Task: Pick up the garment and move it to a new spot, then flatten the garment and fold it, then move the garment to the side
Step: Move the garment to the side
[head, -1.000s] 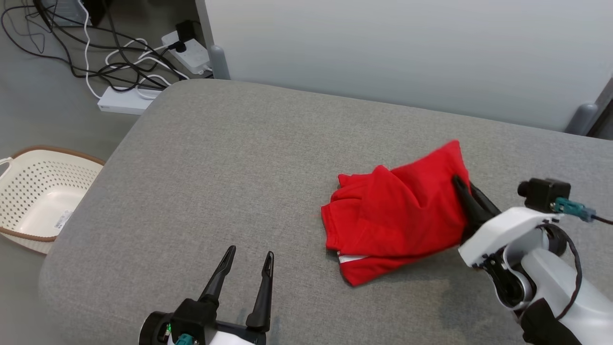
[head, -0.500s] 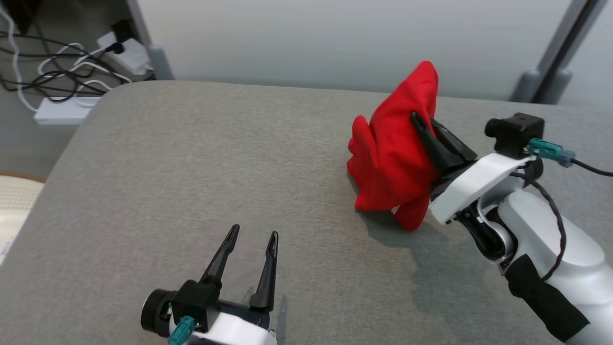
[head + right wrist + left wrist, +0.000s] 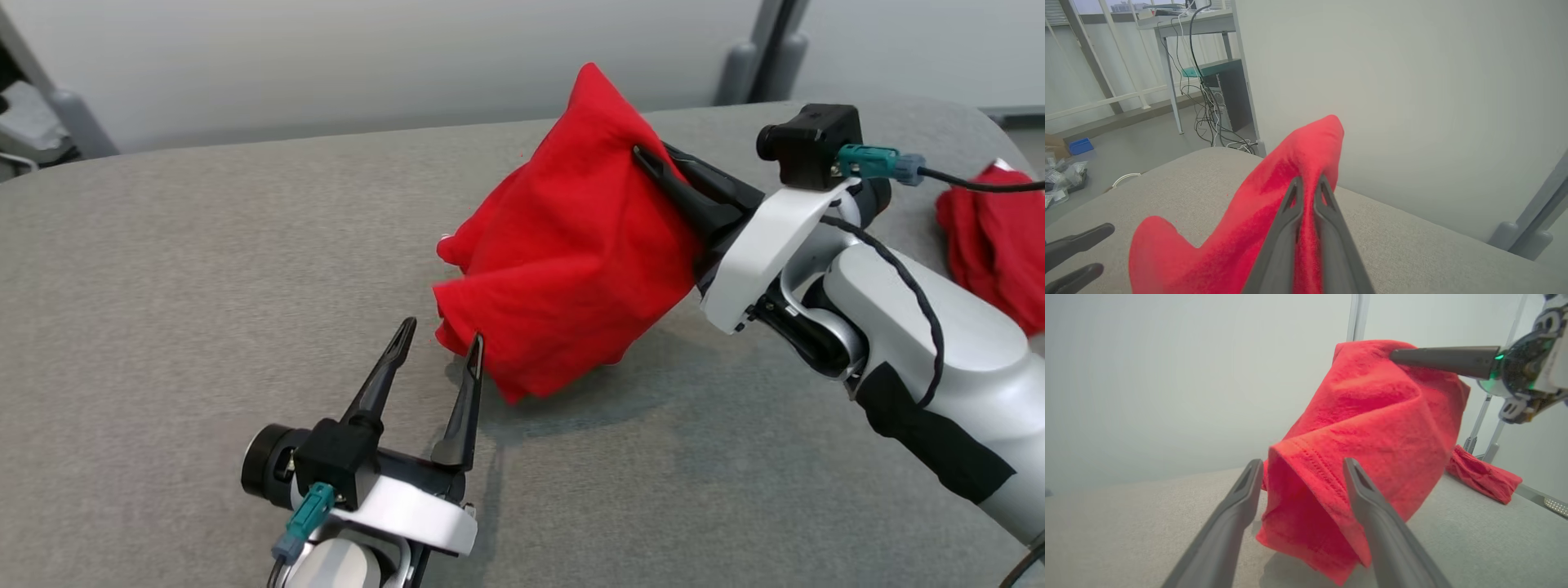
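The red garment (image 3: 571, 261) hangs bunched above the grey padded table (image 3: 204, 269), pinched near its top corner by my right gripper (image 3: 641, 153), which is shut on it. In the right wrist view the cloth (image 3: 1241, 212) drapes down from the closed right gripper (image 3: 1308, 179). My left gripper (image 3: 441, 333) stands open at the garment's lower edge. In the left wrist view a stitched hem (image 3: 1314, 465) hangs right at the tips of the spread left gripper (image 3: 1303, 463); whether it touches them I cannot tell. The right gripper (image 3: 1396, 355) shows above it.
A second red cloth (image 3: 992, 237) lies crumpled on the table at the far right, also seen as a red heap (image 3: 1482, 477) in the left wrist view. A pale wall panel (image 3: 326, 65) backs the table. Cables and a desk (image 3: 1188, 24) stand beyond the table's left end.
The garment lay on the table; the right gripper has lifted it and it now hangs close to the open left gripper. The head camera has turned to the right.
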Robot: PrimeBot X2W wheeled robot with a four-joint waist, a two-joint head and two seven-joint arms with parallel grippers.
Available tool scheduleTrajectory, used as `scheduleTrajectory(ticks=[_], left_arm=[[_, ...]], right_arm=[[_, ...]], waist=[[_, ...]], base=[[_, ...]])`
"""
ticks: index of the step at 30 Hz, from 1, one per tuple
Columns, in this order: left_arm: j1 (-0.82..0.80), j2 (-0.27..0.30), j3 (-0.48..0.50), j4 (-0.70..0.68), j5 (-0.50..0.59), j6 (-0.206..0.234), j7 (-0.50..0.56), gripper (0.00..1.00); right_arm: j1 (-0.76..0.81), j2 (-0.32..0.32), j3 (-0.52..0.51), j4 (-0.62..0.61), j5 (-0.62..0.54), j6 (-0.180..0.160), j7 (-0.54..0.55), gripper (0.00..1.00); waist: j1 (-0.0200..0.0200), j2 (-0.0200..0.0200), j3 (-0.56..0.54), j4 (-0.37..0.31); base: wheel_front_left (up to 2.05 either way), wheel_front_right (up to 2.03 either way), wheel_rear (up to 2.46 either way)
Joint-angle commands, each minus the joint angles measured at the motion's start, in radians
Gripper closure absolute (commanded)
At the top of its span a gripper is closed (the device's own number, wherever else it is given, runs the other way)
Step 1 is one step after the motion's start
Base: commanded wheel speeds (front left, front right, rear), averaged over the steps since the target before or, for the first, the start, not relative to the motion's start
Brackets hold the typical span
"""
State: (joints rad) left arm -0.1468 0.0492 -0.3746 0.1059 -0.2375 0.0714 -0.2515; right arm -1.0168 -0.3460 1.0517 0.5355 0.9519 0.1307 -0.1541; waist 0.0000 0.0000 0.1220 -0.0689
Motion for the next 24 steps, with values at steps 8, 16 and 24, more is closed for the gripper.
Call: scheduleTrajectory(ticks=[8,16,24], left_arm=[[-0.080,0.001,0.031,-0.009,0.024,-0.015,-0.010,0.00],[-0.089,0.001,0.041,0.000,0.045,-0.028,-0.010,0.00],[-0.104,0.001,0.043,0.004,0.069,-0.045,-0.010,0.00]], right_arm=[[-0.037,-0.056,0.058,0.071,0.098,0.000,-0.030,1.00],[-0.072,-0.080,0.119,0.158,0.135,0.000,-0.070,1.00],[-0.126,-0.099,0.166,0.221,0.146,0.000,-0.095,1.00]], waist=[[0.0000,0.0000,0.061,-0.104],[0.0000,0.0000,0.073,-0.154],[0.0000,0.0000,0.107,-0.181]], base=[[0.00,0.00,0.00],[0.00,0.00,0.00],[0.00,0.00,0.00]])
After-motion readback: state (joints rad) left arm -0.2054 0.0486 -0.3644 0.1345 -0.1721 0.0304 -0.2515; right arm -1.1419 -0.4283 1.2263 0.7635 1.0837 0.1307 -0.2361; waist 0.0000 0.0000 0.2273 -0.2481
